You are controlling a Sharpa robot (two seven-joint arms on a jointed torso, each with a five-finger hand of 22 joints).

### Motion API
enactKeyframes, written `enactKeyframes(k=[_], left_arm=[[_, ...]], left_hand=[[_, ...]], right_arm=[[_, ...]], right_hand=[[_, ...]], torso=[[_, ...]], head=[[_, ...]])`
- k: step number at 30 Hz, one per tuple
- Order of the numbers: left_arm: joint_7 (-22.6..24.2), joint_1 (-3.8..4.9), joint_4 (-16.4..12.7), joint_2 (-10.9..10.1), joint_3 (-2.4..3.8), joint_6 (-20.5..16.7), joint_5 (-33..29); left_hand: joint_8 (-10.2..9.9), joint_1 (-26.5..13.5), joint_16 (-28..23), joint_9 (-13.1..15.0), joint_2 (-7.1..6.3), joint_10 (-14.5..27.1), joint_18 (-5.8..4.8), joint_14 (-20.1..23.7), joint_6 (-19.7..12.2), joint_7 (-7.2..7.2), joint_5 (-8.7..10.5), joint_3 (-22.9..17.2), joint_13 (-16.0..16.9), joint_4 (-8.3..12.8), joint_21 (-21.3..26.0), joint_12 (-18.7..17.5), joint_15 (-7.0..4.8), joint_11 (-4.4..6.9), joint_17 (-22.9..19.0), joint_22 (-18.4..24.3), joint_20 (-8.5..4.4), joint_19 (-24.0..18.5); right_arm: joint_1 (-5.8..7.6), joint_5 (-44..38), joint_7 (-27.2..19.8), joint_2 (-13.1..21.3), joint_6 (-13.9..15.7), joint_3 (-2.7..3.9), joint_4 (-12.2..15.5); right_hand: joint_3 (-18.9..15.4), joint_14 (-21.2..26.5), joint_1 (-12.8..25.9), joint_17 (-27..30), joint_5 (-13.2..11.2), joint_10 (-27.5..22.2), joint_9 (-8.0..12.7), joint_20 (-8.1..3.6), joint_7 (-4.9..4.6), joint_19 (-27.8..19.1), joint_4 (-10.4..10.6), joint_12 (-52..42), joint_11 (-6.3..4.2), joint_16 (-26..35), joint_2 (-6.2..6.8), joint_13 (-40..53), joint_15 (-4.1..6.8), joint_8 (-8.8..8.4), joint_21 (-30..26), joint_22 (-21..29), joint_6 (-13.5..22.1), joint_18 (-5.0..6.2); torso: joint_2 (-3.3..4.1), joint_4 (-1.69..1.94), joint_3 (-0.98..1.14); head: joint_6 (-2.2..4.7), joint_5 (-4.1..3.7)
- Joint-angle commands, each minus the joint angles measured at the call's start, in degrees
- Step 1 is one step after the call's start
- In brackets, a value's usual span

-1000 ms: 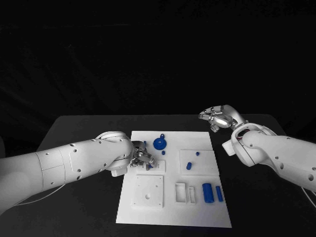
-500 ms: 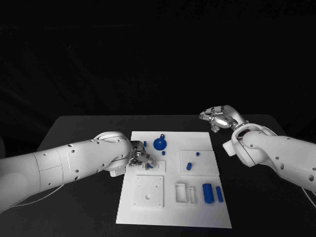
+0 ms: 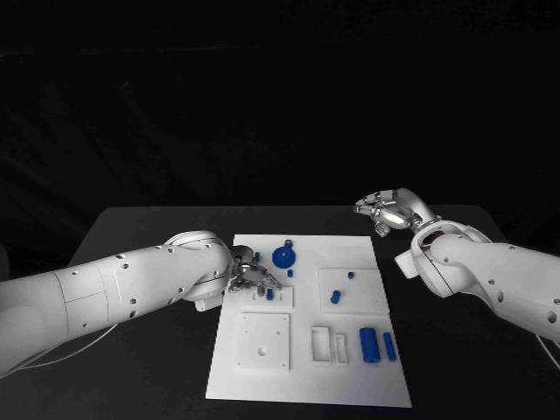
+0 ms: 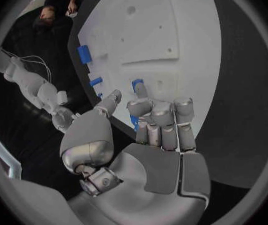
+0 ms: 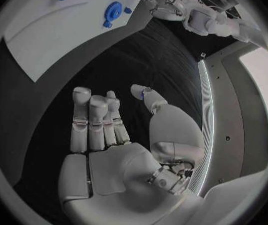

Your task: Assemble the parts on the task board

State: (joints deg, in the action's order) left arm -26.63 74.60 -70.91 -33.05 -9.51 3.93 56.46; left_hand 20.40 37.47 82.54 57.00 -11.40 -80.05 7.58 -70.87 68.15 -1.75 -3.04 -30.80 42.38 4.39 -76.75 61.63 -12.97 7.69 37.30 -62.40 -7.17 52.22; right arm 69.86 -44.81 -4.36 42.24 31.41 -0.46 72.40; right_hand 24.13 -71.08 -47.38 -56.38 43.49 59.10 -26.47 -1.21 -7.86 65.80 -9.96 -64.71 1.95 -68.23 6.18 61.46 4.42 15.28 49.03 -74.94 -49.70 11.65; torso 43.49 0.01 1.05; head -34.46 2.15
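Note:
The white task board (image 3: 356,385) lies in the middle of the table. My left hand (image 3: 248,275) hovers low over its near-left upper square, fingers curled, a fingertip (image 4: 141,91) beside a small blue peg (image 3: 270,295) (image 4: 136,84) that stands in the board (image 4: 171,25). A strip of blue shows behind the curled fingers; whether it is held is unclear. A round blue part (image 3: 284,256) (image 5: 113,9) sits at the board's far side. My right hand (image 3: 388,210) (image 5: 108,135) is raised past the board's far right corner, fingers partly bent, holding nothing.
Two small blue pieces (image 3: 334,296) lie in the right upper square. Two blue cylinders (image 3: 370,343) lie near the board's right front, next to white slotted blocks (image 3: 320,341). A white square plate (image 3: 263,341) sits on the front left.
My left hand has barely moved and is still beside the small blue peg on the board. The right hand has barely moved.

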Motion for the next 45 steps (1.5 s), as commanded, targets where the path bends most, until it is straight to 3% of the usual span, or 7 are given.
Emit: enactKeyframes(k=[1, 6, 10, 16, 20, 39, 45], left_arm=[[0.43, 0.01, -0.20, -0.16, 0.10, -0.77, -1.23], [0.54, 0.00, -0.19, -0.95, 1.66, -1.50, -1.77], [0.70, 0.04, -0.83, -2.29, 3.18, -1.66, -2.76], [1.56, 2.17, 0.33, -3.44, 3.47, -2.81, -5.63], [2.19, 2.89, 3.53, -3.09, 3.46, -3.74, -6.19], [4.05, 2.69, 17.50, 5.05, 3.42, -1.80, -2.53], [4.25, 2.34, 19.49, 6.43, 3.40, -0.43, -1.88]], left_hand=[[-0.34, -0.19, 0.20, 0.08, -0.55, 0.56, 0.67, -0.05, 0.24, 0.28, 0.22, 0.49, 0.03, 0.09, 0.04, -0.31, -0.68, 0.13, -0.07, 0.05, -8.19, -0.61], [-0.77, 0.46, 0.10, 0.05, 0.58, 0.64, 0.81, 0.08, -0.10, 0.38, 0.20, 1.05, 0.03, 0.72, 0.00, -0.42, -0.65, 0.04, -0.11, 0.07, -8.23, -0.70], [-2.63, 2.76, -0.65, -1.06, 4.66, 1.17, 0.64, 0.57, -1.31, 0.98, -0.65, 2.95, -0.22, 4.21, 0.21, -1.00, -0.08, -0.60, -0.50, 0.16, -7.98, -1.36], [-5.46, 5.01, -2.82, -2.96, 6.85, 3.32, -0.04, 2.46, -4.35, 2.43, -4.65, 3.59, -1.17, 7.59, 1.51, -2.98, 1.15, -1.95, -1.53, 0.74, -7.37, -2.82], [-7.76, 5.73, -5.50, -4.82, 6.98, 5.26, -0.80, 3.91, -7.49, 3.96, -5.40, 3.47, -2.41, 8.51, 3.08, -5.47, 2.65, -3.42, -3.18, 1.51, -6.74, -4.12], [-9.18, 4.77, -6.81, -6.75, 5.41, 5.38, -1.53, 3.77, -9.56, 4.81, -3.50, 3.78, -3.15, 6.80, 4.31, -7.06, 3.45, -4.22, -4.33, 2.30, -6.38, -4.38], [-9.60, 4.09, -6.81, -7.37, 4.03, 5.49, -1.51, 3.79, -10.42, 5.04, -0.45, 3.45, -3.11, 5.09, 4.50, -7.22, 3.64, -4.44, -4.45, 2.37, -6.48, -4.43]], right_arm=[[-0.03, -0.06, -0.49, -0.04, -0.38, 0.01, 0.03], [-0.03, 0.01, -0.57, -0.01, -0.29, 0.01, -0.07], [-0.03, 0.06, -0.58, 0.14, -0.24, 0.01, -0.15], [-0.03, 0.09, -0.65, 0.20, -0.15, 0.01, -0.47], [-0.03, 0.10, -0.69, 0.19, -0.12, 0.01, -0.74], [-0.03, 0.16, -0.77, -0.40, -0.18, 0.02, -1.19], [-0.03, 0.16, -0.81, -0.49, -0.20, 0.02, -1.23]], right_hand=[[0.03, -0.13, 0.56, 0.09, 0.20, -0.06, 0.09, -0.26, -0.41, 0.29, 0.11, -0.27, -0.20, -0.25, -0.08, -0.06, 0.14, 0.22, -0.28, -0.81, -0.05, 3.35], [0.03, -0.14, 0.56, 0.10, 0.21, -0.06, 0.09, -0.26, -0.41, 0.30, 0.11, -0.28, -0.20, -0.26, -0.09, -0.07, 0.14, 0.22, -0.28, -0.82, -0.05, 3.35], [0.04, -0.14, 0.56, 0.10, 0.22, -0.05, 0.09, -0.26, -0.40, 0.30, 0.10, -0.29, -0.20, -0.26, -0.11, -0.08, 0.14, 0.22, -0.28, -0.82, -0.05, 3.35], [0.06, -0.15, 0.52, 0.10, 0.22, -0.05, 0.10, -0.27, -0.40, 0.31, 0.07, -0.30, -0.20, -0.26, -0.12, -0.09, 0.14, 0.22, -0.28, -0.82, -0.05, 3.35], [0.08, -0.16, 0.48, 0.10, 0.23, -0.04, 0.10, -0.28, -0.41, 0.32, 0.04, -0.32, -0.20, -0.27, -0.13, -0.10, 0.14, 0.21, -0.28, -0.82, -0.03, 3.35], [0.11, -0.19, 0.41, 0.10, 0.22, -0.02, 0.11, -0.30, -0.41, 0.35, -0.02, -0.36, -0.20, -0.28, -0.14, -0.13, 0.14, 0.19, -0.27, -0.83, 0.01, 3.35], [0.11, -0.19, 0.41, 0.11, 0.22, -0.02, 0.12, -0.30, -0.42, 0.36, -0.03, -0.37, -0.20, -0.29, -0.15, -0.14, 0.13, 0.18, -0.27, -0.83, 0.02, 3.35]], torso=[[0.00, 0.04, 0.01], [0.01, -0.03, -0.03], [-0.06, 0.06, -0.02], [-0.02, 0.13, 0.02], [-0.02, 0.10, -0.05], [0.28, -0.29, -0.10], [0.43, -0.49, -0.14]], head=[[0.05, 0.01], [0.32, 0.10], [0.56, 0.03], [0.94, 0.19], [1.19, 0.29], [1.18, 0.48], [1.18, 0.60]])
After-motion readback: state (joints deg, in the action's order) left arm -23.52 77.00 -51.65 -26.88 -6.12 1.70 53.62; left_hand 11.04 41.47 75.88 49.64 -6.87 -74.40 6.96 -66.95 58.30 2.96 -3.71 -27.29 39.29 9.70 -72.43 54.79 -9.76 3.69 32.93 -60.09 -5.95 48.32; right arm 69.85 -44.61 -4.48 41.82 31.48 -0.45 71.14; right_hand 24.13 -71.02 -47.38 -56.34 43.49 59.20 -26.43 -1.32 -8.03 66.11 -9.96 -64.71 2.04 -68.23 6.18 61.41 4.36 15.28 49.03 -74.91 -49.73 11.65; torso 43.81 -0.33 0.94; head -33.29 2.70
